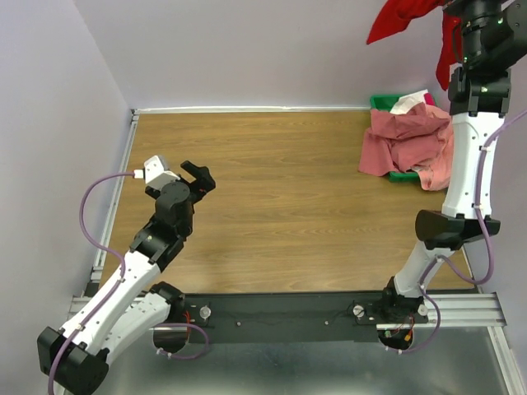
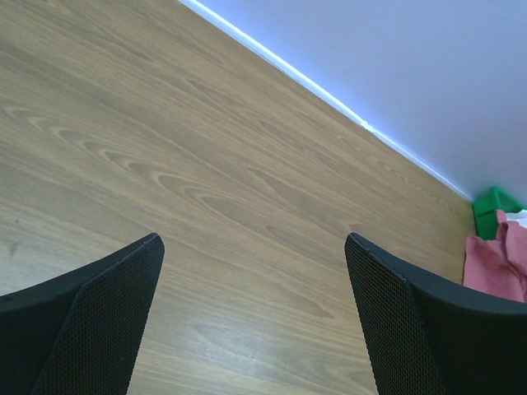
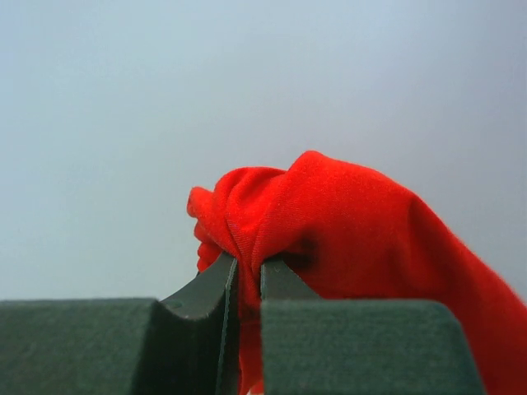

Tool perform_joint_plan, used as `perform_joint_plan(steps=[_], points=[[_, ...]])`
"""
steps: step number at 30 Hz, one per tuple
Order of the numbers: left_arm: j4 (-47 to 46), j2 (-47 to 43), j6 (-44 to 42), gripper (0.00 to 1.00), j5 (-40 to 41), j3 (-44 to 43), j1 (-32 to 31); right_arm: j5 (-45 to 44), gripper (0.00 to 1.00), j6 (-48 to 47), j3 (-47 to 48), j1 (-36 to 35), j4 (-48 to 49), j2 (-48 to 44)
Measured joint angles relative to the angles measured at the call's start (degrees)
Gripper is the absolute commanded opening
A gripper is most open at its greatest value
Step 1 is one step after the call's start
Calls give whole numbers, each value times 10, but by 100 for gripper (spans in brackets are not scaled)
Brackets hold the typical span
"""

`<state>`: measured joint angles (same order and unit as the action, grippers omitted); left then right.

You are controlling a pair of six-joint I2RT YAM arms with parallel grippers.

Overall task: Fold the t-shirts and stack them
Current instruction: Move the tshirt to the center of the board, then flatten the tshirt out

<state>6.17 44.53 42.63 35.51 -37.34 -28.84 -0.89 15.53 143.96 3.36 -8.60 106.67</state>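
Your right gripper [image 3: 244, 271] is pinched down to a narrow slit on a bunched fold of the red t-shirt [image 3: 354, 222]. In the right wrist view the cloth bulges above the jaws against the plain wall [image 3: 123, 123]. In the top view you can see that shirt hanging in the upper right corner of the frame, well above the bench [image 1: 272, 206], with the right arm [image 1: 469, 148] reaching up to it. The salmon pink t-shirts [image 1: 408, 140] lie in a crumpled heap at the right edge of the frame, draped over the green bin [image 1: 381, 102] at the far right of the bench. A bit of white cloth [image 1: 409, 102] shows at the back of the heap. Your left gripper [image 2: 254, 240] is spread wide over the wood at centre left of the top view, well apart from all the shirts.
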Motion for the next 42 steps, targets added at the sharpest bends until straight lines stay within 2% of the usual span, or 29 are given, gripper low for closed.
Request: perform_joint_plan(steps=[5,9,14,17,19,20,21,22,23,24,25,26,31,37,42], points=[[-3,-20,0,99,-7,0,0,170,0,45,-18,-27,19,-26],[-7,-38,0,99,-18,0,0,268,1,77,-64,-73,26,-40],[0,-67,4,99,-35,0,0,334,0,100,-127,-149,21,-43],[8,-94,13,99,-42,0,0,357,1,108,-210,-202,25,-62],[18,-114,21,99,-43,0,0,360,9,112,-280,-221,30,-83],[24,-122,26,99,-43,0,0,357,17,114,-336,-229,29,-103],[29,-130,30,99,-43,1,0,348,45,114,-397,-231,29,-124],[37,-141,35,99,-43,4,0,337,56,113,-448,-231,26,-144],[39,-147,39,99,-43,5,0,304,84,108,-529,-230,34,-174],[42,-153,43,99,-43,8,0,279,95,110,-581,-228,30,-195],[42,-155,46,99,-43,11,0,239,100,114,-628,-227,27,-212],[44,-154,49,99,-45,14,0,180,100,117,-698,-227,29,-236],[48,-97,55,99,-66,26,0,16,100,129,-850,-224,1,-283],[32,15,57,99,-130,73,0,-34,100,145,-945,-223,-6,-383],[-1,82,59,99,-198,127,0,-46,100,160,-986,-223,0,-402]])
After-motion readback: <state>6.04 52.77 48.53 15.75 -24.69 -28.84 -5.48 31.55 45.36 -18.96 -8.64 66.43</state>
